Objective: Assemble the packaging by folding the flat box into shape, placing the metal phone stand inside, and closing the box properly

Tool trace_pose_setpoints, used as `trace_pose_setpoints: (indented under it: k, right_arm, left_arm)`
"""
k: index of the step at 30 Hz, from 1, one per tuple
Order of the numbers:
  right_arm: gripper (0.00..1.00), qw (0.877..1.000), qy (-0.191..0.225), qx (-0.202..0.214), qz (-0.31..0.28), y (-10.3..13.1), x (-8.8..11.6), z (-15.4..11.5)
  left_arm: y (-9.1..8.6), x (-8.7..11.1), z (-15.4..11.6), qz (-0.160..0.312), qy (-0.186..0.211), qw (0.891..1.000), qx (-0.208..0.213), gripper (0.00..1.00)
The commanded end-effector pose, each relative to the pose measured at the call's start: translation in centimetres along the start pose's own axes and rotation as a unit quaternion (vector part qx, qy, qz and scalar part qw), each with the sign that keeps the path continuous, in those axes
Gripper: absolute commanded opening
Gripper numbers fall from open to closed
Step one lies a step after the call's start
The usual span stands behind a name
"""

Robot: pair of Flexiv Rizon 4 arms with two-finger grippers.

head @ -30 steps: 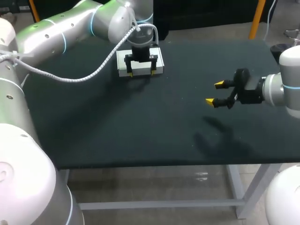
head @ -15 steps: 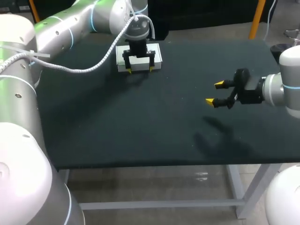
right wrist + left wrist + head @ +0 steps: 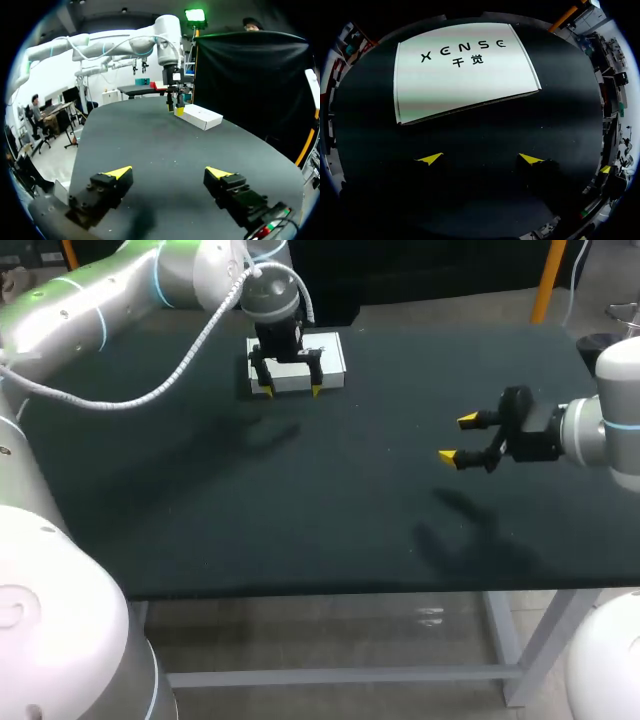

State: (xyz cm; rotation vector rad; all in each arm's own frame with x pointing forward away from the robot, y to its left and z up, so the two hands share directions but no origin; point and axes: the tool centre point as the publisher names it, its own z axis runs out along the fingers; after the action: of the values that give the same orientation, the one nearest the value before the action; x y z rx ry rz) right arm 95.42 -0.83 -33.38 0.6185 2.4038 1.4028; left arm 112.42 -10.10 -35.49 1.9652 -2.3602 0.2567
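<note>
A closed white box (image 3: 322,356) lies flat at the far middle of the black table (image 3: 300,500). My left gripper (image 3: 291,390) hangs open over the box's near edge, nothing between its fingers. In the left wrist view the box (image 3: 465,75) lies just ahead of the left gripper (image 3: 480,159), printed lid up. My right gripper (image 3: 458,438) stands open above the table's right half, far from the box. From the right wrist view the box (image 3: 202,116) and my left arm's gripper (image 3: 175,107) show well ahead of the empty right gripper (image 3: 168,173). No metal phone stand shows.
Only the black cloth shows between the two grippers and toward the near edge (image 3: 330,588). A cable (image 3: 150,395) loops from my left arm over the table's left part.
My left arm has swung to the left and its gripper has drawn back to the box's near edge, staying open. The box has barely shifted. The right arm has kept still.
</note>
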Motion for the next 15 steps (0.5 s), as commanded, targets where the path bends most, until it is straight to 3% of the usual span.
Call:
trace_pose_setpoints:
  k: [1, 9, 15]
  right_arm:
    - [1.0, 1.0, 0.003, -0.003, 0.0, -0.1, -0.1, -0.1]
    - [1.0, 1.0, 0.003, -0.003, 0.0, -0.1, -0.1, -0.1]
    - [1.0, 1.0, 0.003, -0.003, 0.0, -0.1, -0.1, -0.1]
  left_arm:
    - [8.8, -1.0, -3.3, 0.019, 0.023, 0.969, 0.246, 1.0]
    - [11.6, -1.5, -3.9, 0.063, 0.055, 0.959, 0.272, 1.0]
    - [12.2, -2.0, -4.4, 0.092, 0.09, 0.948, 0.29, 1.0]
